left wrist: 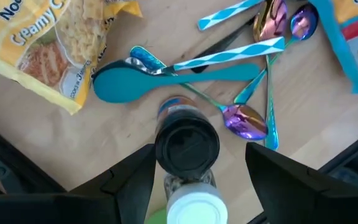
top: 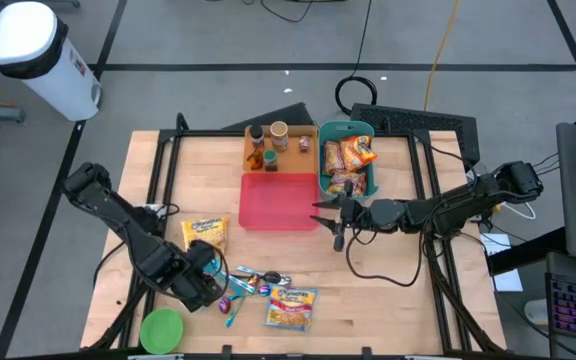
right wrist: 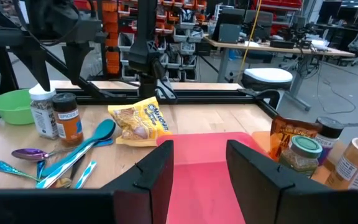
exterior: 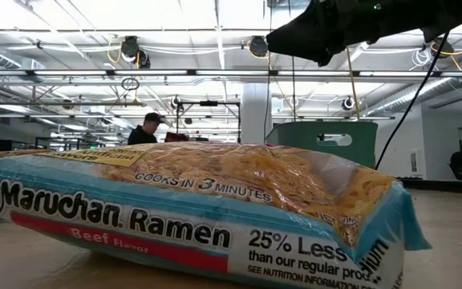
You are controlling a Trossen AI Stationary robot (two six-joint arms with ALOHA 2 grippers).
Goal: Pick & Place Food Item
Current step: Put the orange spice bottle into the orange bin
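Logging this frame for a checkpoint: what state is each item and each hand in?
Left hand: open, fingers either side of a black-lidded spice jar, not clamped.
Black-lidded spice jar: upright.
White-lidded spice jar: upright, beside it.
Right hand: open, empty, over the red rectangular tray.
Red rectangular tray: empty.
Teal plastic bin: holds snack packets.
Blue Maruchan ramen packet: lying flat, sealed.

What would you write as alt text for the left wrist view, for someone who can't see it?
The left gripper hangs open over two spice jars, a black-lidded jar and a white-lidded jar, standing between its fingers on the wooden table. Beyond lie a teal spoon, iridescent spoons, cutlery with patterned handles and a yellow noodle packet.
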